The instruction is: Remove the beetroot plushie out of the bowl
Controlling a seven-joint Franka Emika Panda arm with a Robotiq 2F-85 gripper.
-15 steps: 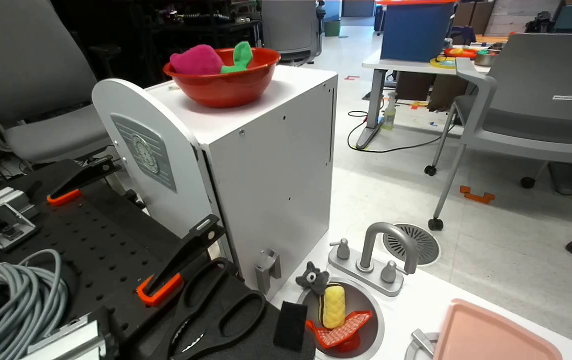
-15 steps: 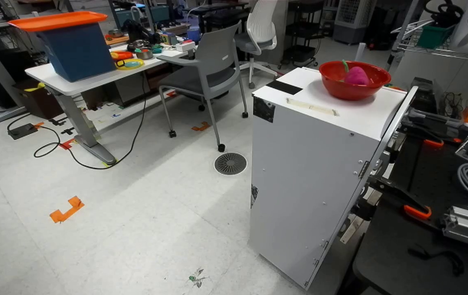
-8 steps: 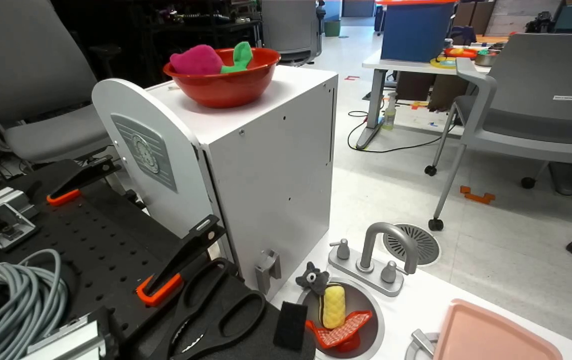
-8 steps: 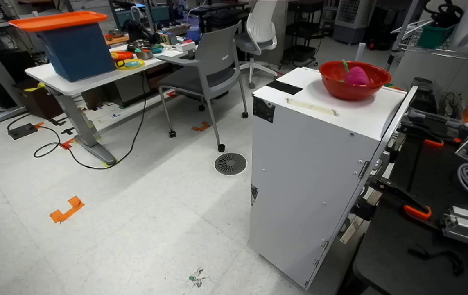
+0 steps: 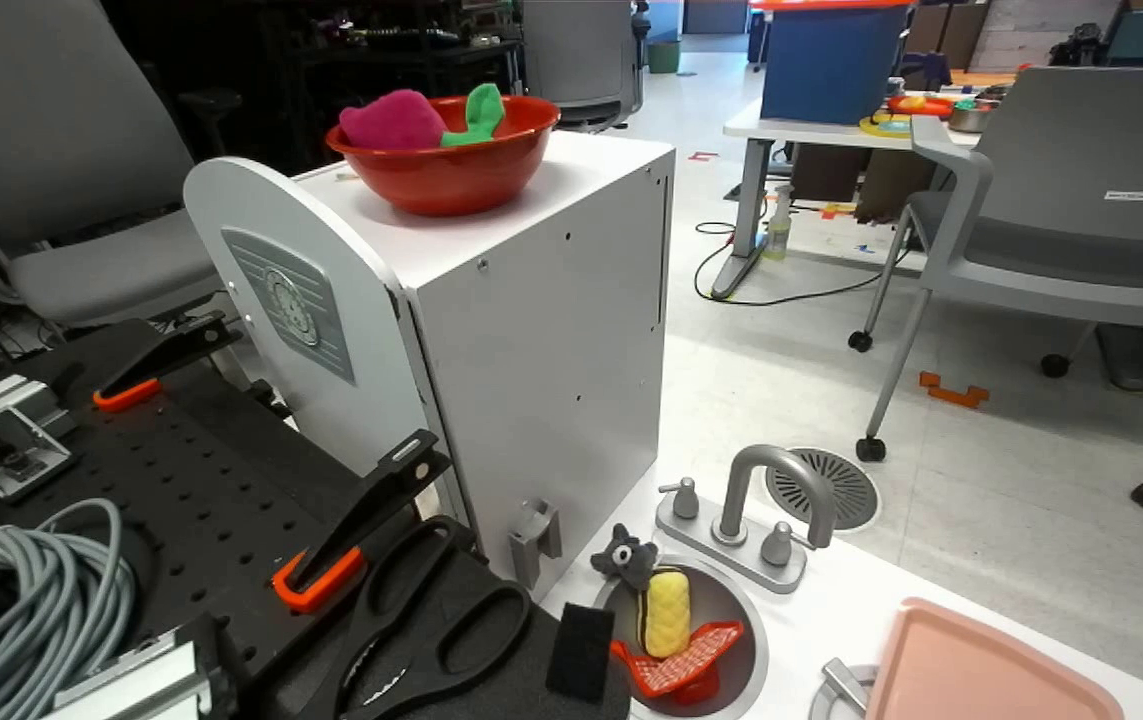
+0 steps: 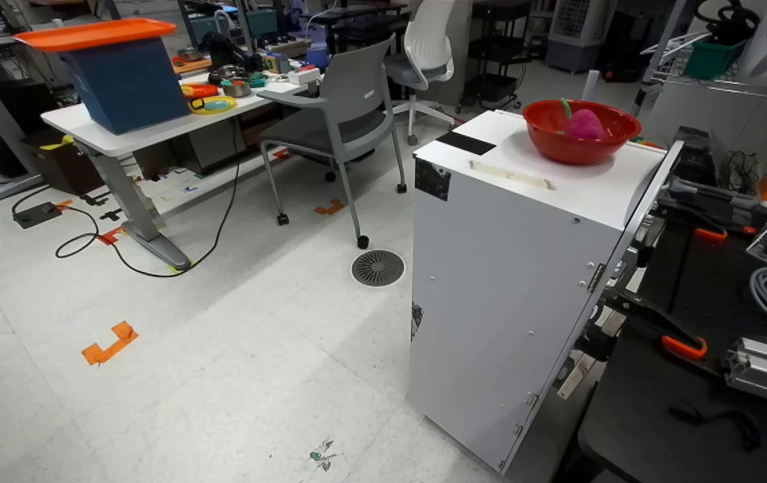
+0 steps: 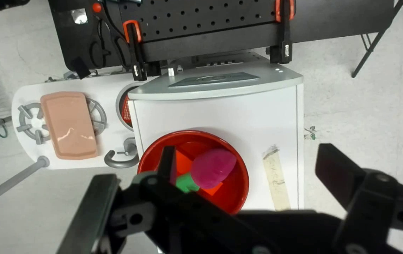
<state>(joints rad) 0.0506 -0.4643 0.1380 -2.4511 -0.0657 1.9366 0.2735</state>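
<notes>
When reaching for the beetroot [image 7: 208,170], resting inside the bowl [image 7: 236,187] in all three views, expect light, soft, squashable plush, probably neither slippery nor fragile. Take hold across the middle of the plump root [image 7: 216,165] rather than by the narrower leaf [image 7: 186,182], likely to bend and let the root swing. Note in the wrist view the hand [image 7: 249,169], spread wide, gripping nothing and clear of both bowl and beetroot.
</notes>
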